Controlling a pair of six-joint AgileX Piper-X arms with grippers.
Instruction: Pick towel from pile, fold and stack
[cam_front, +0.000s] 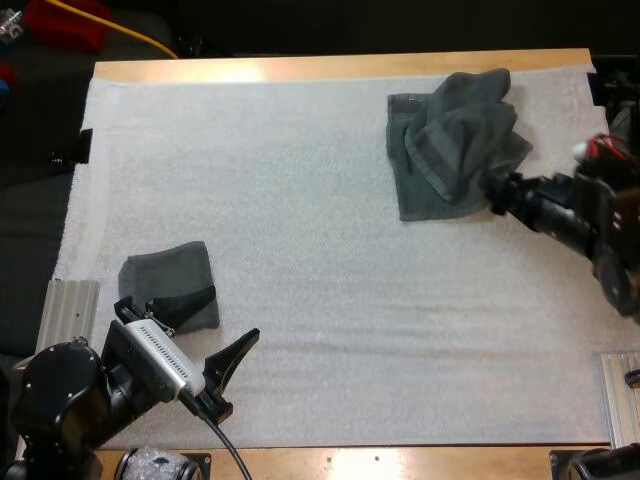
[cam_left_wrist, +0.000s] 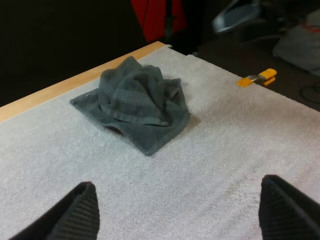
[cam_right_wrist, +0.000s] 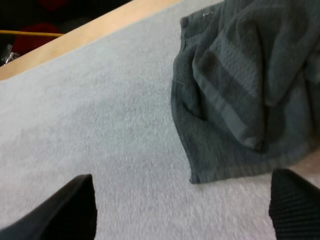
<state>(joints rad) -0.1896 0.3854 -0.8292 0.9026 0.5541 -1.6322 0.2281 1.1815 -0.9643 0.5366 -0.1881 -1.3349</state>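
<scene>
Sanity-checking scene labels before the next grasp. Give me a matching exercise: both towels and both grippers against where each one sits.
Things:
1. crumpled towel
2. folded towel
3. left gripper
4. right gripper

Places and states:
A. open, at the crumpled towel's near edge
B. far right part of the mat
C. open, beside the folded towel
D. near left part of the mat

Pairs: 1-B, 2-D, 3-C, 4-A

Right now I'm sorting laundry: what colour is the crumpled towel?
The crumpled towel is dark grey-green, banded; clearest in right wrist view.
</scene>
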